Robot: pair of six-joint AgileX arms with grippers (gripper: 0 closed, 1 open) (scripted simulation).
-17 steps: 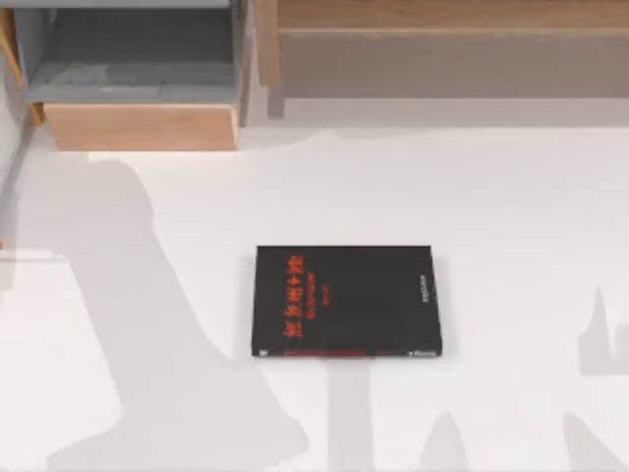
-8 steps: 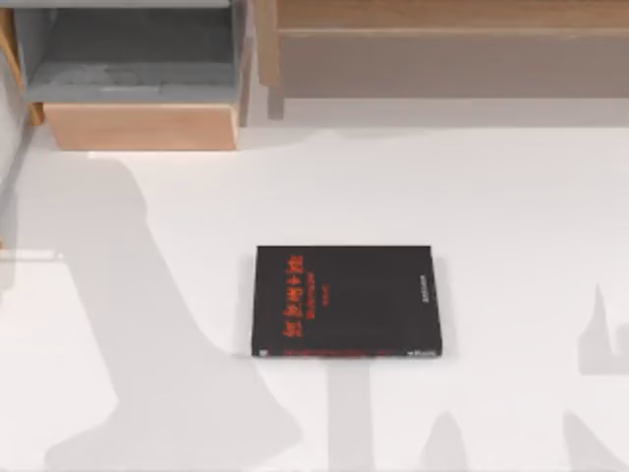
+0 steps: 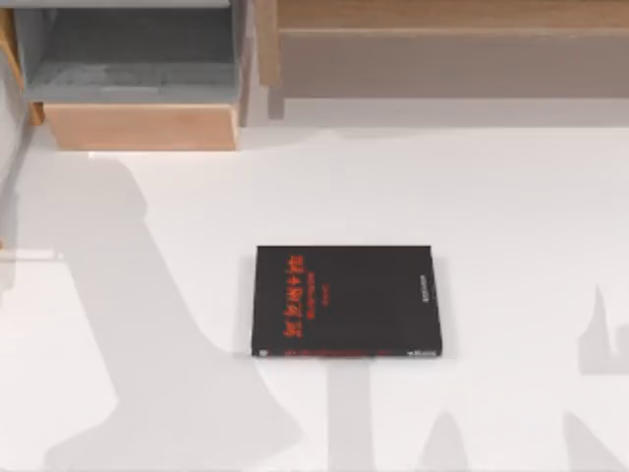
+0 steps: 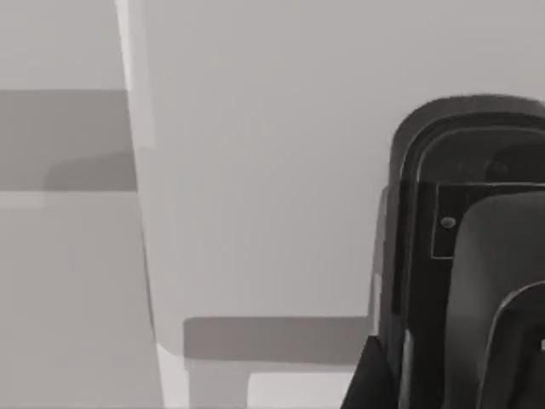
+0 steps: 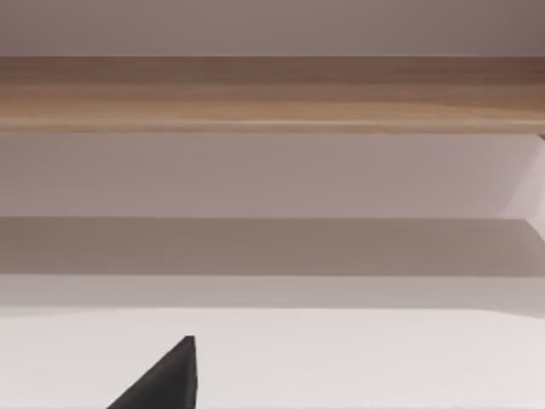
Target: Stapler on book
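The book (image 3: 346, 300) lies flat near the middle of the white table (image 3: 511, 226) in the top view, black cover up, with red characters toward its left side and a red-printed strip along its near edge. Nothing rests on it. The stapler is in the left wrist view. A black tip of my right gripper (image 5: 166, 379) juts into the right wrist view over the white tabletop, facing a wooden rail. A dark wedge of my left gripper (image 4: 366, 383) sits at the edge of the left wrist view, beside the dark rounded stapler (image 4: 460, 256).
At the table's back left stands an open grey compartment with a wooden front (image 3: 138, 126). A long wooden shelf (image 3: 442, 44) runs along the back right. Arm shadows fall across the left and near parts of the table.
The arm shadow on the table's left side has shifted slightly. The book has not moved.
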